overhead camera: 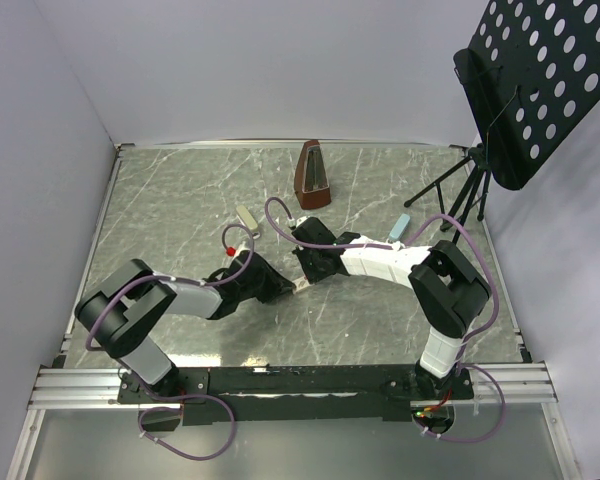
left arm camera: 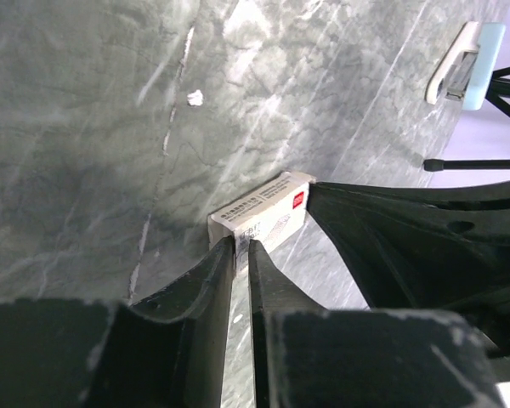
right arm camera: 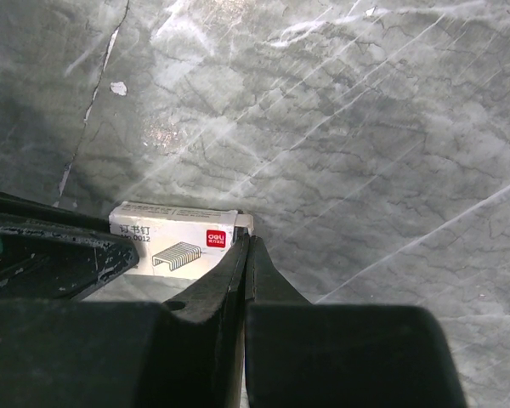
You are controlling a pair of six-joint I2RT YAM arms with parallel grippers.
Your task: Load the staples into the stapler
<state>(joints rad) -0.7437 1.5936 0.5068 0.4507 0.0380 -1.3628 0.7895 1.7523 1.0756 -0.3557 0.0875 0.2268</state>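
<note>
- Grey marbled worktop [overhead camera: 180, 200]: bare surface lies open all round the work point. The left and far edges are well apart from it.
- Black perforated music stand [overhead camera: 540, 80] and brown wooden metronome [overhead camera: 313, 177]: both stand toward the far side, away from the 2 arms' meeting point.
- Pale blue and white stapler [left arm camera: 463, 59]: lies flat toward the far right, well apart from the staples and nearer the right arm. The stand's black legs sit just beside it, so room there is tight.
- Left pincer [left arm camera: 242, 248]: closed to a thin slit, with its tips touching the near short end of the box. I cannot tell whether a flap is nipped.
- Right pincer [right arm camera: 246, 246]: clenched fully and grasping the box's thin end flap, with its tips against the opposite short end.
- Cream cardboard staple box with a red mark [left arm camera: 263, 211]: flat on the worktop at mid-field, printed face up. It sits between the 2 pincers, and its long axis runs from one to the other.
- Judgement: the coming move turns on that axis, 1 pincer bracing while the other works an end open. The 2 pincers crowd each other, and free room lies to either long side.
</note>
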